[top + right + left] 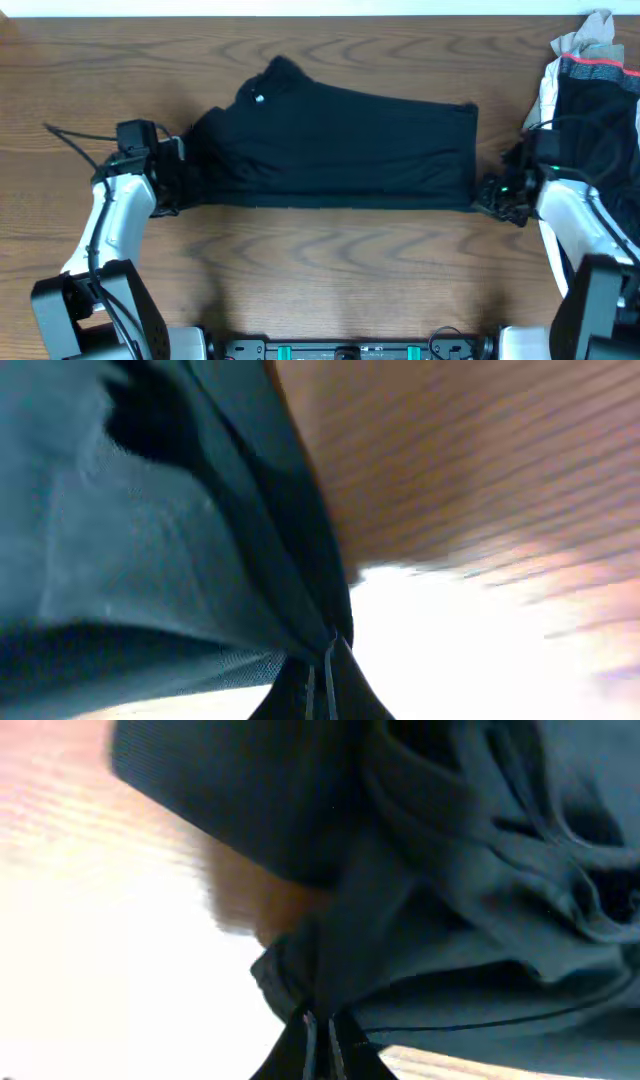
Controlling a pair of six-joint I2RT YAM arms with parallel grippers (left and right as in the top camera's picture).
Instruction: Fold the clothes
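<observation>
The black T-shirt lies stretched across the middle of the wooden table, folded lengthwise, with a small white logo near its upper left. My left gripper is shut on the shirt's left end; in the left wrist view the bunched cloth runs into the closed jaws. My right gripper is shut on the shirt's lower right corner; in the right wrist view the cloth is pinched between the closed jaws.
A pile of other clothes, black with a red stripe and white and beige pieces, lies at the table's right edge behind my right arm. A black cable trails left of my left arm.
</observation>
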